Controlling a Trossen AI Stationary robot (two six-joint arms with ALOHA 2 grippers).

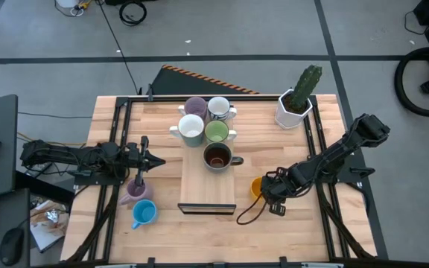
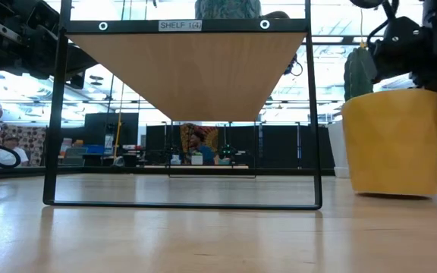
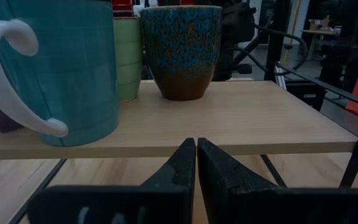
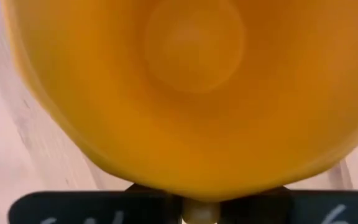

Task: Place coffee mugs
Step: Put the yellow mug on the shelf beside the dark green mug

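Wooden table [image 1: 289, 223], grey floor beyond; low view shows a lab room behind. Right gripper [image 1: 265, 190] clamps orange mug [image 1: 257, 187] right of the shelf [image 1: 208, 192]. Left gripper [image 1: 157, 160], fingers together, empty. Five mugs on shelf; purple mug [image 1: 135, 188], blue mug [image 1: 144, 214] on table.

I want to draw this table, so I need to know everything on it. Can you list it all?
purple mugs: 2, purple, one on shelf, one on table to its left
white mug: 1, white, shelf
teal mug: 1, teal, white handle, shelf
green mug: 1, light green, shelf
brown mug: 1, dark brown, shelf
blue mug: 1, blue, table
orange mug: 1, orange, right of shelf
cactus pot: 1, white, table
shelf: 1, wood, table middle
left gripper: shut, empty
right gripper: holding orange mug
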